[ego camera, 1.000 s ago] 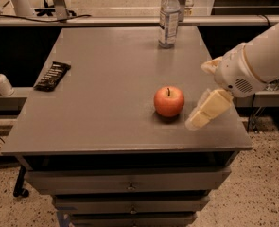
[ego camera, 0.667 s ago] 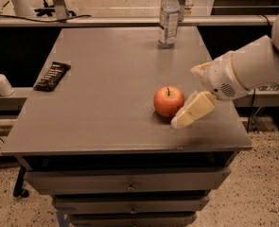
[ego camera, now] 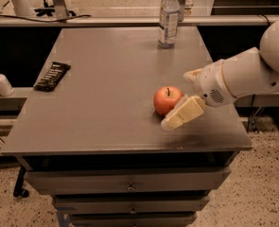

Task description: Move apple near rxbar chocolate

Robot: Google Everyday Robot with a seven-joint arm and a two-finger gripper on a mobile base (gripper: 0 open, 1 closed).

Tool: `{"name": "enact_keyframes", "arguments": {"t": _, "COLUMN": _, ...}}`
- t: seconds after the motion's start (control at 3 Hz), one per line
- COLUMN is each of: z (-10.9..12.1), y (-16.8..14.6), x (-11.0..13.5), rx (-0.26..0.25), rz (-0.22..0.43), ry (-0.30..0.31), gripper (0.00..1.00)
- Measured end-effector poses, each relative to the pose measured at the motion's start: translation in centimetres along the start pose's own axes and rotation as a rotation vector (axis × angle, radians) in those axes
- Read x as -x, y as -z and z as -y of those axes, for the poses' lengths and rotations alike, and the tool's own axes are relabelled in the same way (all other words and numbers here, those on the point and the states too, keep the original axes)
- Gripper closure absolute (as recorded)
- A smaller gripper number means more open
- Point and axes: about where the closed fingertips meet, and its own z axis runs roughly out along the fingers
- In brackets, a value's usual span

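- Shifted leftward since a second ago, the end effector [ego camera: 178,100] sits against the right side of the apple [ego camera: 166,99], fingers spread wide, near the front right of the bench [ego camera: 106,126];
- rxbar chocolate [ego camera: 52,75] lies well apart, at the left edge;
- water bottle [ego camera: 169,17] stands at the far edge.

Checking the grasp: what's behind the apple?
Bare table behind the apple, the water bottle at the far edge. The open gripper flanks its right side; the near finger covers the apple's lower right.

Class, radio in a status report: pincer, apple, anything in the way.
Pincer open, right of apple. Apple on table, not gripped; rxbar chocolate at left edge. Water bottle at back, off the path.
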Motion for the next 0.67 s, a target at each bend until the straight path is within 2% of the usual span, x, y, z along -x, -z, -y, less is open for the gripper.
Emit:
{"name": "enact_keyframes", "arguments": {"t": 0.33, "z": -0.25, "y": -0.88, "x": -0.53, "rx": 0.007, "rz": 0.002, "ry": -0.019, "gripper": 0.00}}
{"name": "enact_keyframes", "arguments": {"t": 0.67, "z": -0.27, "y": -1.12, "x": -1.01, "rx": 0.007, "rz": 0.007, "ry": -0.029, "gripper": 0.17}}
